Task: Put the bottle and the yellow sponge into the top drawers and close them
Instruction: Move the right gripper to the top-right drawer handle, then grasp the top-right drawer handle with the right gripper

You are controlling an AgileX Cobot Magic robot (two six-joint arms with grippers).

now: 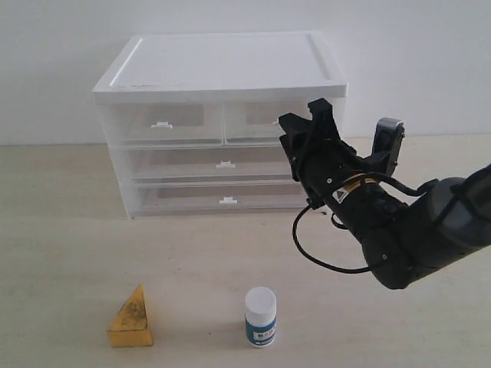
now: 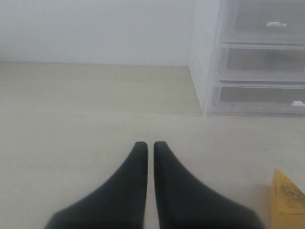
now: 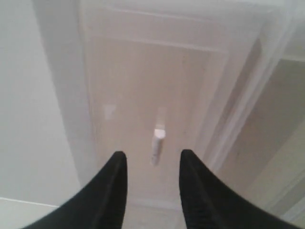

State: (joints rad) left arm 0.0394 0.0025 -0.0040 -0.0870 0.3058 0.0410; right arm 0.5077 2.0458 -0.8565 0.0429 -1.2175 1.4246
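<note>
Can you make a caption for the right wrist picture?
Open right gripper facing the white handle of a top drawer.

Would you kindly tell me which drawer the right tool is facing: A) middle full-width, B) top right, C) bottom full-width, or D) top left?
B: the open right tool hovers at the top right drawer, its white clip handle straight ahead in the right wrist view.

The cabinet (image 1: 222, 69) is standing at the back of the table (image 1: 61, 230); well before it the yellow sponge (image 1: 132, 318) is sitting, the bottle (image 1: 261, 317) standing to its right (apart, not touching).
</note>
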